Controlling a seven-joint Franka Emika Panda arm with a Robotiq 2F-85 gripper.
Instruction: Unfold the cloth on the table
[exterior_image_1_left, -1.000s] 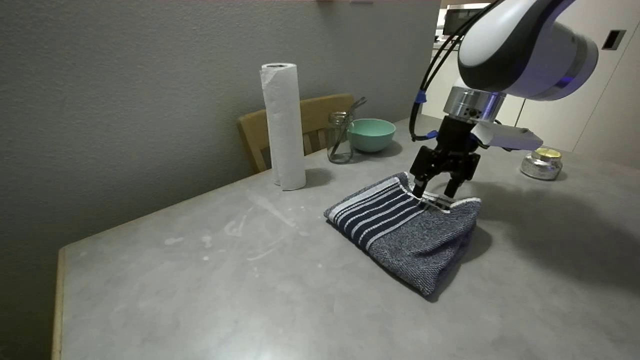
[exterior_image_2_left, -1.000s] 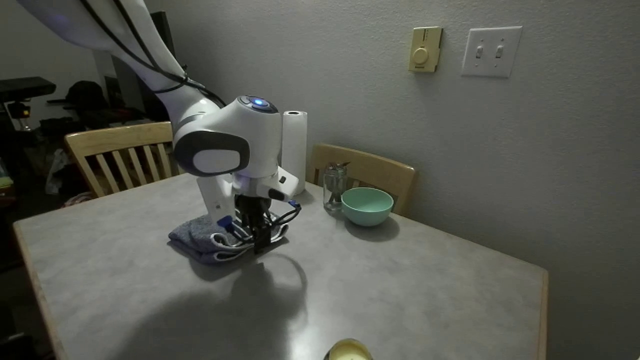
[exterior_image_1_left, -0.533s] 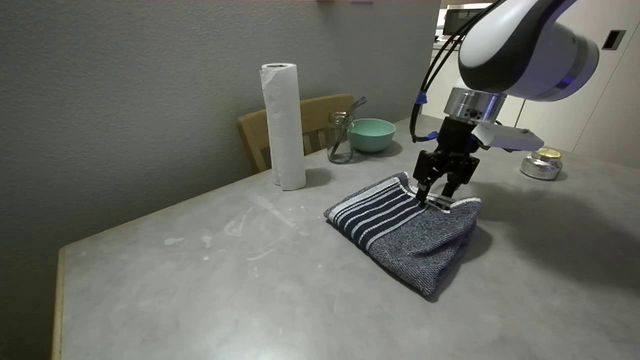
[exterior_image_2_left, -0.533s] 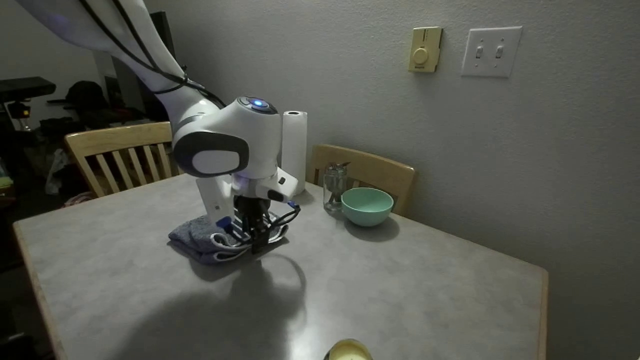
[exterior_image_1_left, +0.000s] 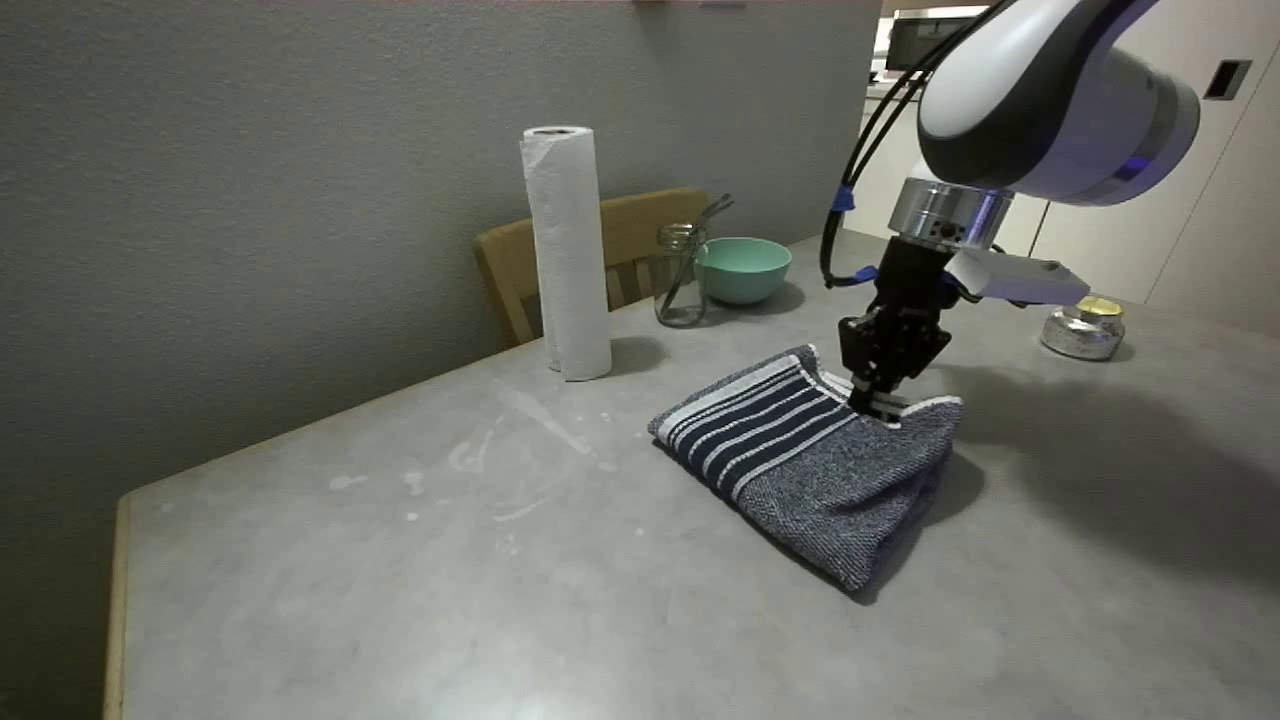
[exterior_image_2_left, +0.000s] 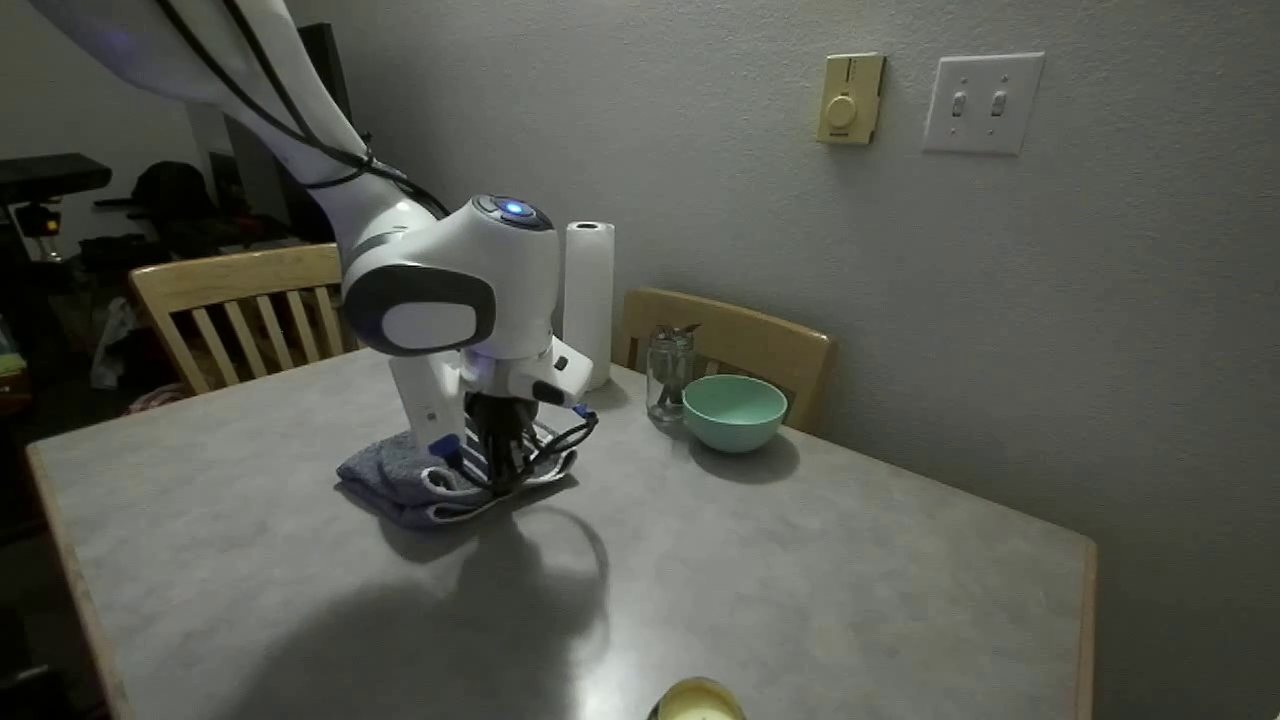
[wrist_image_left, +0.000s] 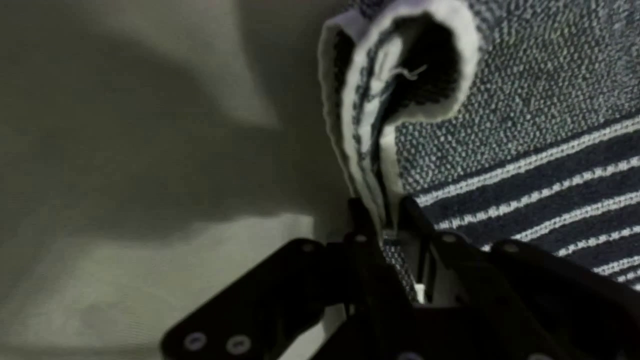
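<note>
Grey-blue cloth (exterior_image_1_left: 805, 465) lies folded on the surface (exterior_image_1_left: 400, 610), my jaws clenched on its white-trimmed edge (wrist_image_left: 367, 135), and lifting that edge would likely open the fold rather than haul it all up

The white arm (exterior_image_1_left: 1050, 105) is standing bent, its silver wrist (exterior_image_1_left: 948, 212) is facing down, and the black gripper (exterior_image_1_left: 871, 396) is pointing downward, fingers (wrist_image_left: 419, 219) sitting close together.

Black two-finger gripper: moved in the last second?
Yes, slightly: in an exterior view the gripper has moved down against the folded grey-blue cloth; its fingers have drawn together.
</note>
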